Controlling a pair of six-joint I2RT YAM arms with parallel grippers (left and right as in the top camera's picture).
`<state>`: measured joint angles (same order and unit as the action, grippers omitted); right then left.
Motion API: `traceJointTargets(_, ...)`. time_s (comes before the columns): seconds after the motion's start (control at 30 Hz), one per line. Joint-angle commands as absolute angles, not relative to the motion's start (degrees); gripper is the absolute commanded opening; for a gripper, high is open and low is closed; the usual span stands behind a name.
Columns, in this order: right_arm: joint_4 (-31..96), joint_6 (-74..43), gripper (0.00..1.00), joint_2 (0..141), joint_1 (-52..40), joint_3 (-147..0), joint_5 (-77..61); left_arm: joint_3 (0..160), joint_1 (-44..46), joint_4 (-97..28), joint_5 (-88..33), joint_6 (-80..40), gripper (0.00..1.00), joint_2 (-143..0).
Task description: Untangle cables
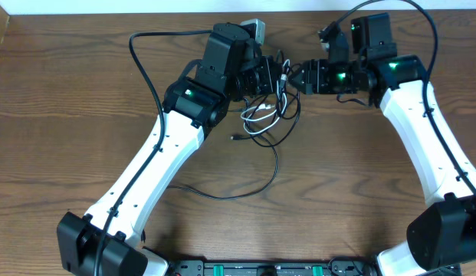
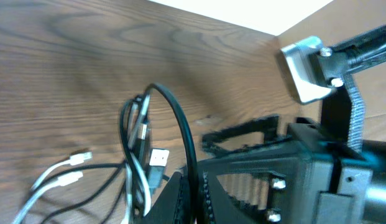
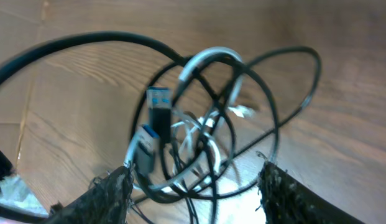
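Left gripper (image 2: 189,190): jaws closed right down on a black cable (image 2: 180,118). The cord is thin, round and glossy, and it rises from between the ribbed black fingers (image 2: 174,202) in a smooth arch. Right gripper (image 3: 194,177): jaws stand wide. The pads (image 3: 115,193) are black, rough and frayed-looking, and sit well apart at the bottom corners of my wrist view. The tangle sits between and beyond them, and I cannot tell whether either pad touches a strand. Nearest that gripper is a flat rectangular plug (image 3: 158,98) with a blue tongue, standing upright in the knot, with black loops and a pale silvery-white loop crossing around it. This view is blurred, so I cannot follow which strand passes over which. In the left wrist view a white cable (image 2: 56,177) runs off to the left, its two small white ends hanging above the wood, close together. At upper right there is a dull silver bracket (image 2: 301,68), a flat plate with rounded corners and two screws. From overhead, the cables (image 1: 267,111) hang in one loose knot of black and white loops above the far middle of the table (image 1: 69,115), just below the two grippers, which face each other closely. One black strand trails from the knot in a long curve toward the near side. The table is brown wood with a plain grain and a matte finish.
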<state>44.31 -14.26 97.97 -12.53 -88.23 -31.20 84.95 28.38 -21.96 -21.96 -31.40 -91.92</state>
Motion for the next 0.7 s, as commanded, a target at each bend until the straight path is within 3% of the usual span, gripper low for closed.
traceJointTargets(0.0,41.6,-18.0,0.59,96.8,-14.0,-88.4,-31.0,85.9,28.1,-20.6,-25.1,-35.6,0.08,-91.2)
traceJointTargets(0.33,36.2,-26.2,0.50,103.9,-16.3,-88.4,-28.9,85.9,26.6,-15.0,-31.3,-41.3,0.07,-91.1)
traceJointTargets(0.47,35.7,-26.3,0.37,106.5,-15.7,-88.4,-28.8,85.9,24.8,-14.0,-34.6,-42.0,0.08,-91.0)
traceJointTargets(0.6,37.9,-26.3,0.04,107.3,-13.1,-88.4,-23.5,85.9,21.7,-13.8,-35.6,-42.1,0.07,-90.6)
traceJointTargets(0.67,40.1,-26.1,0.01,107.3,-11.4,-88.4,-19.8,85.9,19.7,-13.8,-35.6,-42.0,0.07,-90.3)
